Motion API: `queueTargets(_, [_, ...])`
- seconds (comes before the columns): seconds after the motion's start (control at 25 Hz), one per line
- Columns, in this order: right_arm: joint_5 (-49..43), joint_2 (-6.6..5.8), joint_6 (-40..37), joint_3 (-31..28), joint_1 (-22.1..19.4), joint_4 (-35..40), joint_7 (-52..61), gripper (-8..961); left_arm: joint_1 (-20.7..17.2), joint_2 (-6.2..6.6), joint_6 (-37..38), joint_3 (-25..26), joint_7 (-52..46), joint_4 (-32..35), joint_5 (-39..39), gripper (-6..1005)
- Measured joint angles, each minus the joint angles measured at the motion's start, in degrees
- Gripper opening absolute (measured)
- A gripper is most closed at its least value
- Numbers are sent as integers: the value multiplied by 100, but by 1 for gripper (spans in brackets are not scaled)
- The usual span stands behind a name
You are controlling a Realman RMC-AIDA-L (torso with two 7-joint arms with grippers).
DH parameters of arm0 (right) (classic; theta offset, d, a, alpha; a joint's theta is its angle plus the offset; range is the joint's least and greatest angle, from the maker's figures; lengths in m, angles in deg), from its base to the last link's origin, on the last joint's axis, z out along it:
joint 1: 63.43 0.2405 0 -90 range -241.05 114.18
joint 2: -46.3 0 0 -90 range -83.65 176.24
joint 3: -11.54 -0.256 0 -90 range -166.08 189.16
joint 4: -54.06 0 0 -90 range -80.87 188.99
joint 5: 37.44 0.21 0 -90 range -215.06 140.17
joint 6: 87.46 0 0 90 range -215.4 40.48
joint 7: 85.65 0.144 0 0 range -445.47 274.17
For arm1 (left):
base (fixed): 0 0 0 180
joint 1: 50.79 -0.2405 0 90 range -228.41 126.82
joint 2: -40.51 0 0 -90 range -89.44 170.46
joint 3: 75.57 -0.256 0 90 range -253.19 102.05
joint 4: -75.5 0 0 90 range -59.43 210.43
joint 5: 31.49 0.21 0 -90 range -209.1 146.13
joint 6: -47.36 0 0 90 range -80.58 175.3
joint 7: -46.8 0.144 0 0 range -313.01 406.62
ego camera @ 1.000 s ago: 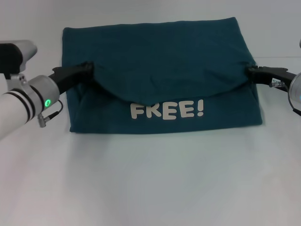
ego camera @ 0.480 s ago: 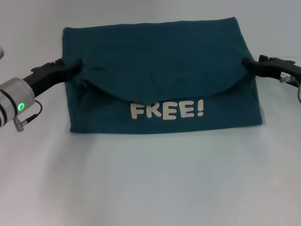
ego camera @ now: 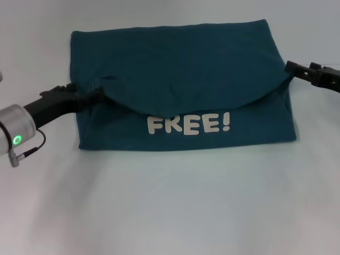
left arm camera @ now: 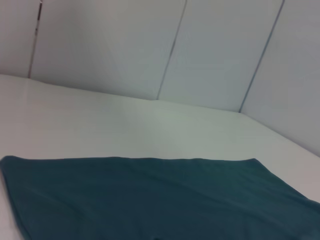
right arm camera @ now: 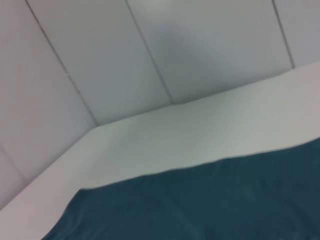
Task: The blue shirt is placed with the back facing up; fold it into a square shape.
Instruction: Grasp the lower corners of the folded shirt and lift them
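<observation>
The blue shirt lies folded on the white table, its upper layer turned down in a curved flap above the white "FREE!" lettering. My left gripper reaches in from the left and is open at the flap's left end. My right gripper sits at the shirt's right edge, level with the flap's right end. I cannot tell whether it touches the cloth. The left wrist view shows flat shirt fabric, and so does the right wrist view. Neither shows a gripper.
White tabletop stretches in front of the shirt and on both sides. Pale wall panels rise behind the table's far edge.
My left gripper first drew outward to the left, then came down and back to the flap's left end. My right gripper rose and pulled away to the right. The flap's left end sits lower.
</observation>
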Motion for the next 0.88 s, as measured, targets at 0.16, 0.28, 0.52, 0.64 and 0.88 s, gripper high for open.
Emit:
queueTargets(0.16, [-22,-158,-469,503,-254,212,801,913,-209,-2,224,-4,6,113,35,864])
queueTargets(0.28, [-25,-291,-800,729,-354,244,1229,921,-287,-7,213,7,30,133,209,865])
queueTargets(0.52, [-31,-404,-1240,828,-472,248,1643,923,-339,-28,98,23,307,46,706,864])
queueTargets(0.64, [-32,-408,-1252,833,-493,251,1717,922,-366,-34,15,28,487,-19,733,864])
queueTargets(0.88, [-32,-378,-1200,844,-487,251,1779,921,-487,-47,-7,7,837,-69,843,863])
